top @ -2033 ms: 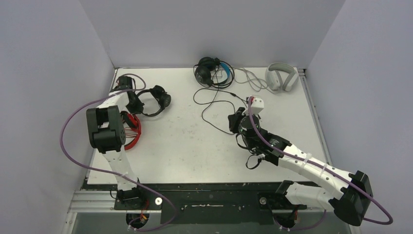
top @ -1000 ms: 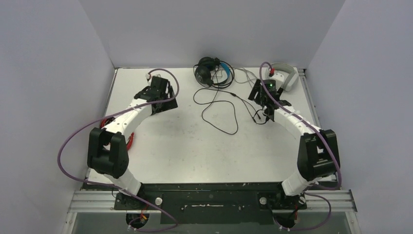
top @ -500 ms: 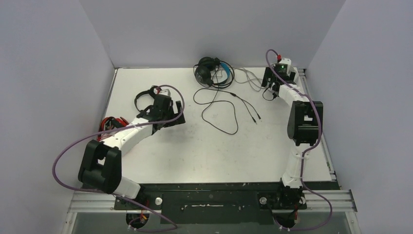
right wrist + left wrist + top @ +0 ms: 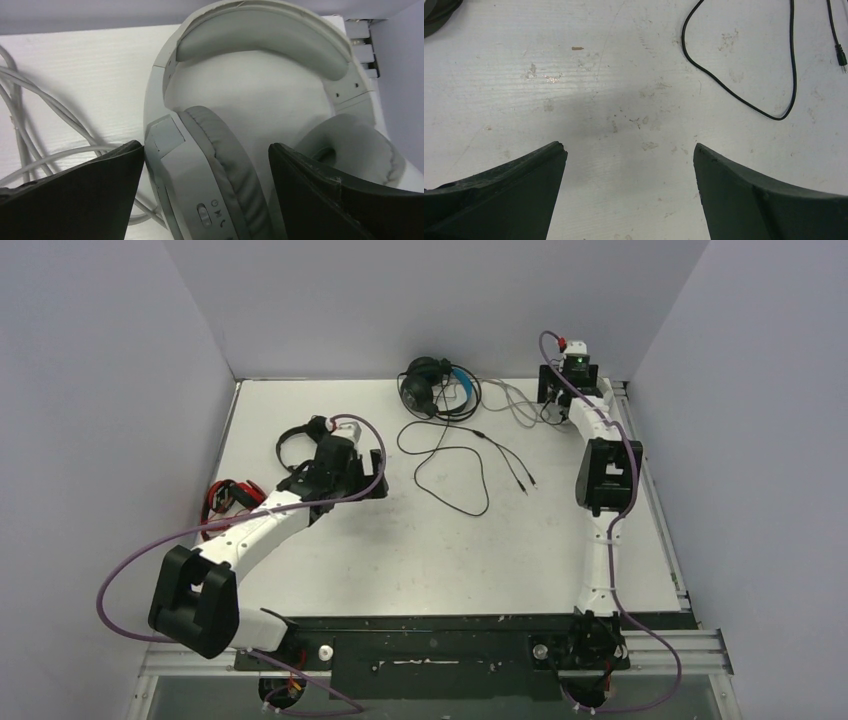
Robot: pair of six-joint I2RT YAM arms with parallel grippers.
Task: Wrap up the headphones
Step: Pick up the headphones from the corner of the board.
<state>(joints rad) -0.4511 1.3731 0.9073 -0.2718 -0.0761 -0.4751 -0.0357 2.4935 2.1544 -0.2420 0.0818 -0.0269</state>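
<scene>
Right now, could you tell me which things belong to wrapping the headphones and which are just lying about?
Job: white-grey headphones; black-and-blue headphones; small black headphones; red-and-black headphones; loose black cable.
Not the job: table; purple arm leads.

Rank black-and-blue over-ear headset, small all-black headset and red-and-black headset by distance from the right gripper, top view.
From the right gripper:
1. black-and-blue over-ear headset, far edge, centre
2. small all-black headset, left of centre
3. red-and-black headset, left edge

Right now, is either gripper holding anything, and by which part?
Nothing is held. The left gripper is open over the table. The right gripper is open, straddling one ear cup of the white-grey headset, not clamped.
</scene>
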